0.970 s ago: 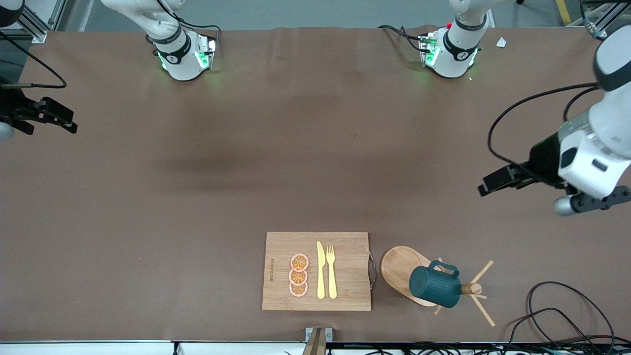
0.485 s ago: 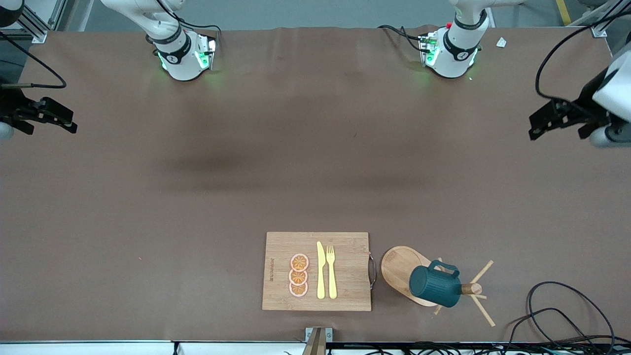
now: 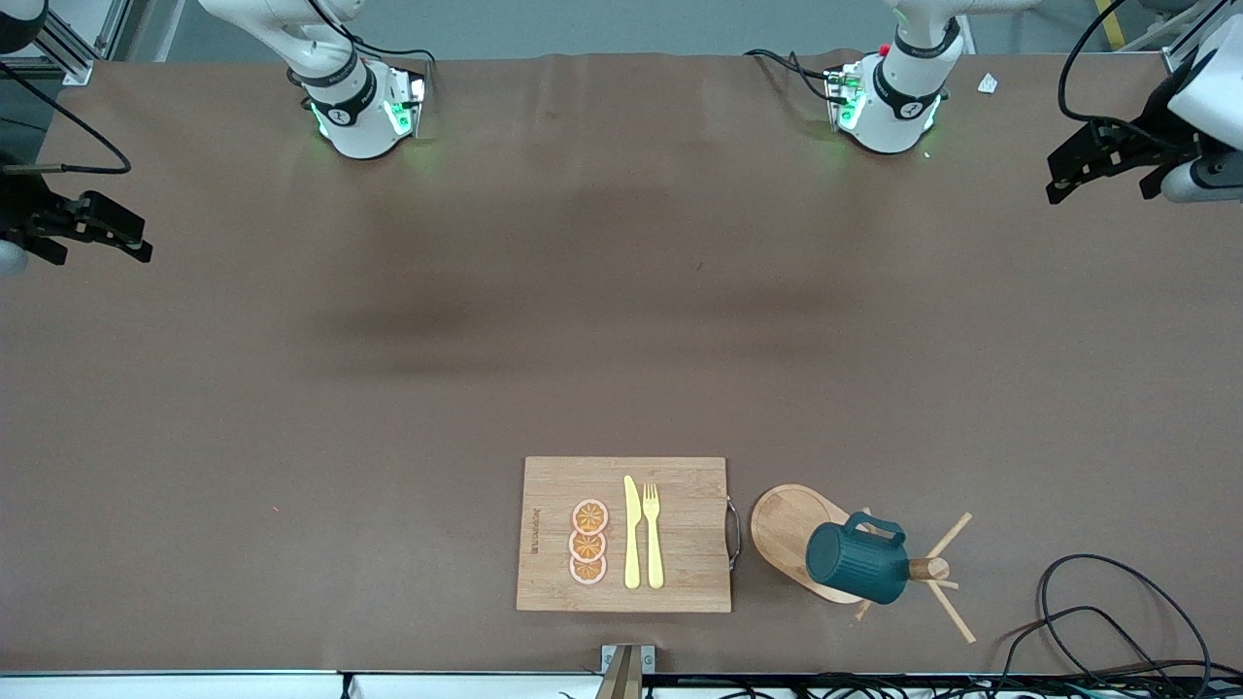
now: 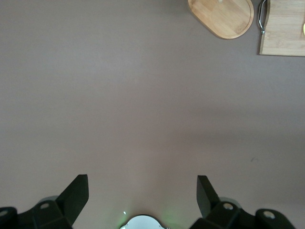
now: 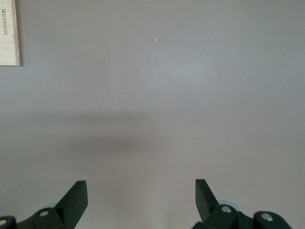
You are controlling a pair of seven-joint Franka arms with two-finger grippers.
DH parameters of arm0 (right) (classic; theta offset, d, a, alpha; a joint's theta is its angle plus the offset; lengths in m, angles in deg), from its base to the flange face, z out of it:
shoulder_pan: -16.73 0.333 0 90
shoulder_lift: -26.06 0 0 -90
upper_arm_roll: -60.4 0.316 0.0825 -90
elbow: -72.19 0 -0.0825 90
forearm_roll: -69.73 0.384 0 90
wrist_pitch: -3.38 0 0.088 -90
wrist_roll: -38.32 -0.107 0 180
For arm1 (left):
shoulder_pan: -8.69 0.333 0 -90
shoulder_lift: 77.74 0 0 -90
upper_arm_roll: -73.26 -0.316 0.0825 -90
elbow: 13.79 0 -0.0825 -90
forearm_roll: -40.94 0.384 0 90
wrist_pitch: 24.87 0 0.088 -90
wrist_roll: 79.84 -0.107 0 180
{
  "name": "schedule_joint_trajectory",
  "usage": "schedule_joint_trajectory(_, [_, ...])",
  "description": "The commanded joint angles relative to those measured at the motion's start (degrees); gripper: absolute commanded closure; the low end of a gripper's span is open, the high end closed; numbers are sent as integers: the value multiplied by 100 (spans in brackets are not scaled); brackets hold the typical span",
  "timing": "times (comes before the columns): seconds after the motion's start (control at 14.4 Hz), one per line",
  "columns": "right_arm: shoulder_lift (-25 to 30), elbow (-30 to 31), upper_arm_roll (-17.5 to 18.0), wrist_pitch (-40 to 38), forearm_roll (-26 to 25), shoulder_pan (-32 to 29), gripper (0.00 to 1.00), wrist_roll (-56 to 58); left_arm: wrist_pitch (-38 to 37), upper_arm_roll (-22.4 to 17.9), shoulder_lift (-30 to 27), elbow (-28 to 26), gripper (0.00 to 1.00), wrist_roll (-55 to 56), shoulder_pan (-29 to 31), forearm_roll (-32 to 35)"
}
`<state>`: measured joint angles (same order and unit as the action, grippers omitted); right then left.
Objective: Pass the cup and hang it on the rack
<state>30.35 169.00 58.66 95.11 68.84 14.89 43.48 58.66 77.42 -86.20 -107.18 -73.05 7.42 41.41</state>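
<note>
Left fingers (image 4: 76, 193): being held spread wide, nothing between them, so the job looks done.
Left gripper (image 3: 1092, 167): being kept up high over the bare tabletop (image 3: 621, 291) at the left arm's end.
Right fingers (image 5: 76, 195): being held spread wide too, empty.
Right gripper (image 3: 102, 231): waiting over the right arm's end.
Cup (image 3: 855, 561): being carried by a peg of the rack (image 3: 923, 571), beside the cutting board (image 3: 624, 534).
Cup pointing: long axis tipped sideways, mouth toward the board, handle pointing toward the robots' bases.
</note>
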Motion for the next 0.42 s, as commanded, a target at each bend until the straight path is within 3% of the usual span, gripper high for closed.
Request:
schedule_joint_trajectory(0.0, [160, 137, 51, 64, 54, -71, 0, 82, 128, -65, -147, -215, 0, -64, -119, -38])
schedule_joint_trajectory(0.35, [160, 137, 51, 55, 54, -71, 0, 91, 128, -39, -42, -39, 0, -38, -119, -20])
